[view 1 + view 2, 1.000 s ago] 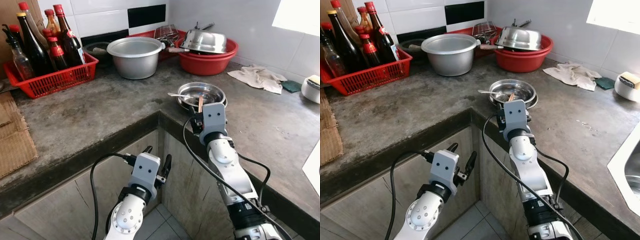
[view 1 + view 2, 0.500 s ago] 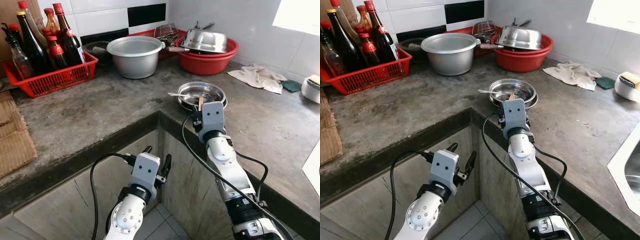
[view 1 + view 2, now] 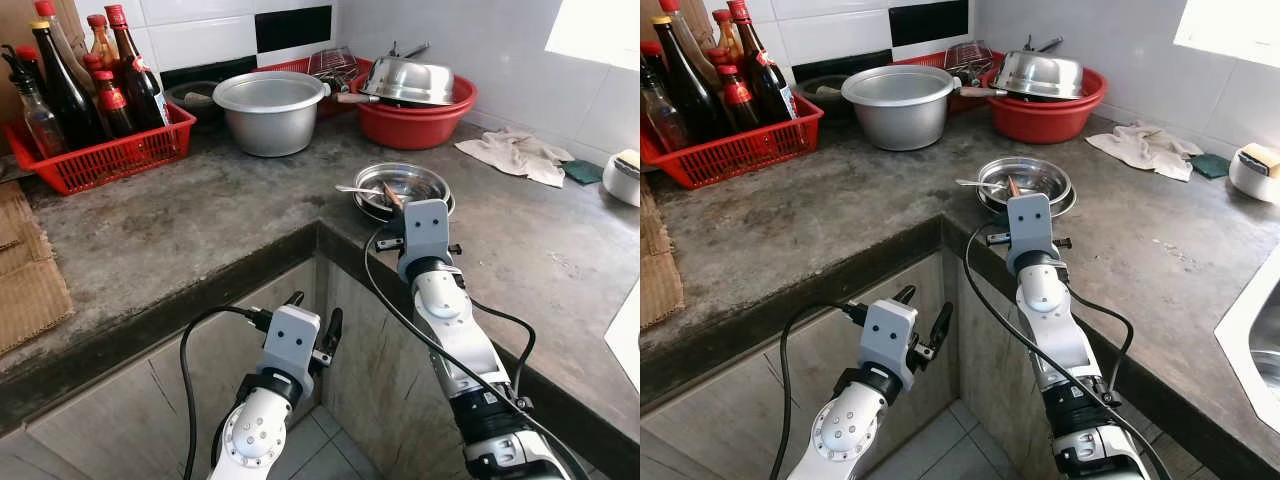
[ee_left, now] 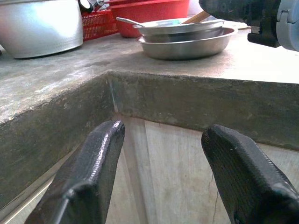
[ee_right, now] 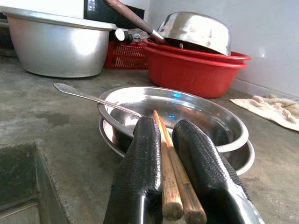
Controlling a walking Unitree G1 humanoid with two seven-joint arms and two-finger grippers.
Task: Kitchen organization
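My right gripper (image 5: 166, 128) is shut on a pair of wooden chopsticks (image 5: 169, 158). It hovers at the near rim of two stacked steel dishes (image 3: 427, 184) at the counter's corner, and the chopstick tips (image 3: 390, 193) point down into the upper dish (image 5: 219, 116). A metal spoon (image 5: 88, 96) lies in that dish with its handle (image 3: 355, 189) sticking out to the left. My left gripper (image 3: 315, 318) hangs open below the counter edge, in front of the cabinet face (image 4: 163, 154), with nothing between its fingers.
At the back stand a red crate of bottles (image 3: 100, 160), an aluminium pot (image 3: 270, 115) and a red basin (image 3: 415, 125) holding an upturned steel bowl. A cloth (image 3: 515, 155) and a white container (image 3: 625, 175) lie to the right. Cardboard (image 3: 30, 270) lies at the left.
My right gripper has stayed at the dishes, and the chopsticks have tipped from upright to leaning into the dish. The left arm has not moved.
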